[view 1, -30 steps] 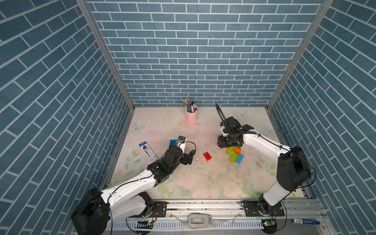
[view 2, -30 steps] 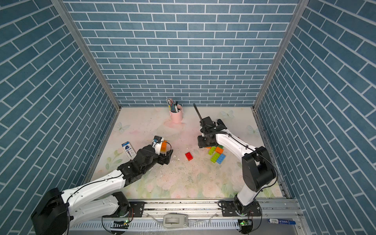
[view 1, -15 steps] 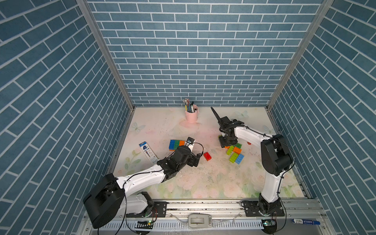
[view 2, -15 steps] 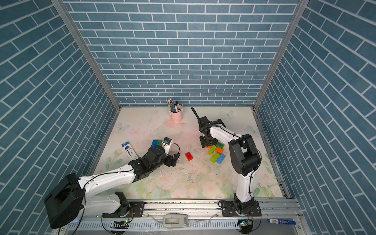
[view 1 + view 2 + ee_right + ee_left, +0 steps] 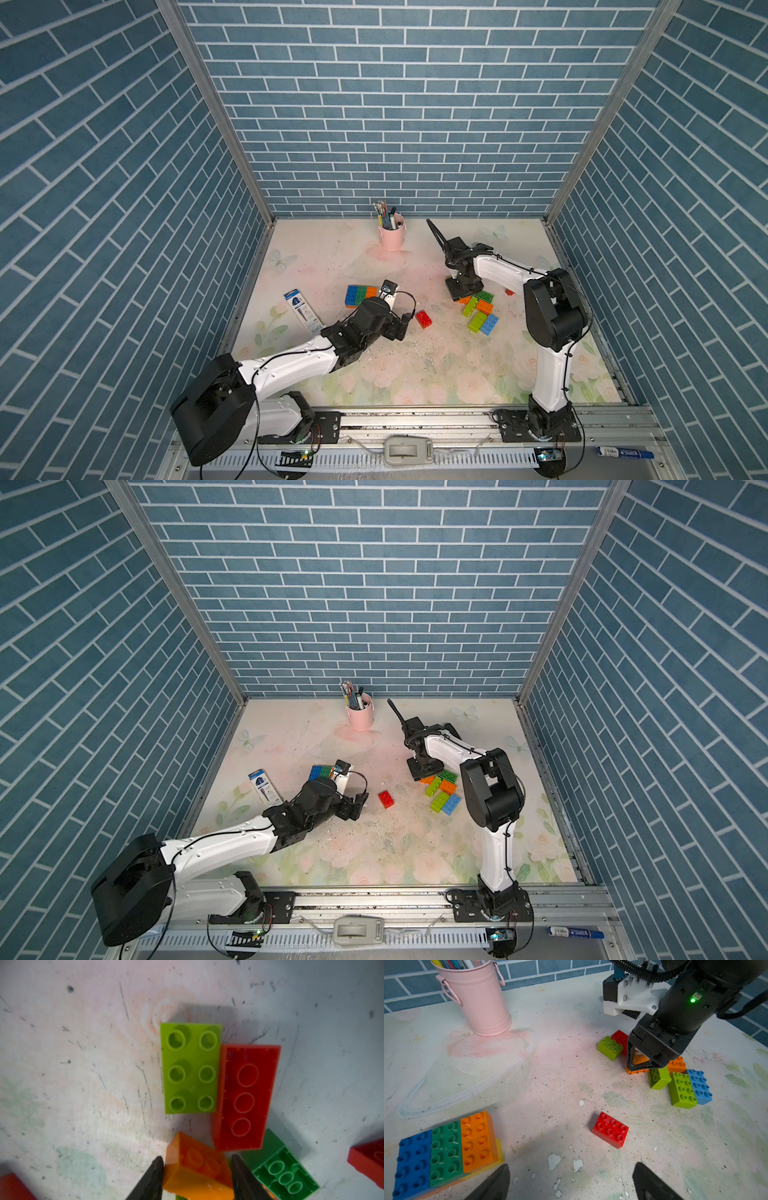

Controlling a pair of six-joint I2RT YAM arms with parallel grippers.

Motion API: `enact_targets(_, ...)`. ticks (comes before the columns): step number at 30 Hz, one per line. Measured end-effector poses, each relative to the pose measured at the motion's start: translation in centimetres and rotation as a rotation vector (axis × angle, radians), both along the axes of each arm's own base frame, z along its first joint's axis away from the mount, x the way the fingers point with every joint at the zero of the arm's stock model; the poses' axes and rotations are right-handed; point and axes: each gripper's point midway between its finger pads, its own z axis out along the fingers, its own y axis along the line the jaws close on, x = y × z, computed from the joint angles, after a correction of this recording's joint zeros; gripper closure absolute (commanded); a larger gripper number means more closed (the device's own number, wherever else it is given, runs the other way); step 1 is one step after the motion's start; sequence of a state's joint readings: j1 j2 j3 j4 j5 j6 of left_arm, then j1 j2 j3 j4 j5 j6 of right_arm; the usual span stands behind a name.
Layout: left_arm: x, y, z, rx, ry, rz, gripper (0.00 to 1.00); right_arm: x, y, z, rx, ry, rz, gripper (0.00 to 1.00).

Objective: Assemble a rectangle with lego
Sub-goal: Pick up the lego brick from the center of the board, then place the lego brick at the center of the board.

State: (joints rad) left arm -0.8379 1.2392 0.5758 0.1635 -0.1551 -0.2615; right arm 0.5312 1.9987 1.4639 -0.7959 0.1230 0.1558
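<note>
Item one, the right gripper (image 5: 197, 1178): we record its black jaws closing on the two short ends of a tilted orange studded plastic brick (image 5: 193, 1172). We cannot tell whether the brick has cleared the floral tabletop (image 5: 550, 1076). We read the grip along the brick's length as the surest hold for drawing one piece out of a crowded heap. Item two, the heap, loose lego just beside that grip: a lime six-stud brick (image 5: 191, 1068) lies studs up and touches a red brick turned hollow side up (image 5: 246, 1097). A green upturned brick (image 5: 280, 1167) sits near the jaws. Further out, a lime eight-stud brick (image 5: 682, 1089) and a light blue brick (image 5: 699, 1086) lie flush side by side. Item three, the part-built slab (image 5: 446, 1151): blue, green and orange bricks are pressed edge to edge over a yellow layer. It stands well apart from the heap on the left arm's side. We judge it to be the rectangle in progress, kept clear so new pieces can be set down squarely. Item four, a single red studded brick (image 5: 610, 1129), studs up, sits alone between slab and heap. Item five, the left gripper (image 5: 574, 1183): its jaws are spread wide and empty, low over the table and facing that red brick, which we take as its likely next pick. Item six, not of the task: a pink metal bucket of pens (image 5: 481, 1001) and a blue-and-white packet (image 5: 302, 309).
</note>
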Motion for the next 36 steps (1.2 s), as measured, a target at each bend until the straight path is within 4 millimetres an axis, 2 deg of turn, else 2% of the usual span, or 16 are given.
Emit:
enact_targets(4, 0.0, 0.0, 0.0, -0.002, 0.001, -0.001, 0.06, -0.5, 0.2, 0.0, -0.004, 0.012, 0.011, 0.5)
enact_targets(14, 0.0, 0.0, 0.1, -0.003, 0.0, -0.001, 0.06, -1.2, 0.4, -0.1, -0.028, 0.032, 0.05, 0.75)
enact_targets(22, 0.0, 0.4, 1.2, -0.019, -0.027, 0.014, 0.06, -1.8, 1.9, 0.8, 0.065, 0.039, 0.043, 0.8)
enact_targets(25, 0.2, 0.9, 2.1, -0.032, -0.045, 0.031, 0.06, -3.7, 3.0, 2.2, 0.194, 0.058, 0.007, 0.81)
enact_targets(29, 0.5, 2.0, 2.3, -0.043, -0.052, 0.063, 0.06, -7.9, 4.5, 3.4, 0.431, 0.106, -0.085, 0.81)
enact_targets(33, 0.6, 2.4, 1.9, -0.046, -0.038, 0.08, 0.07, -11.7, 5.5, 1.7, 0.575, 0.197, -0.168, 0.8)
enact_targets(36, 0.6, 2.3, 1.7, -0.051, -0.027, 0.081, 0.07, -13.0, 6.0, 0.1, 0.629, 0.242, -0.207, 0.8)
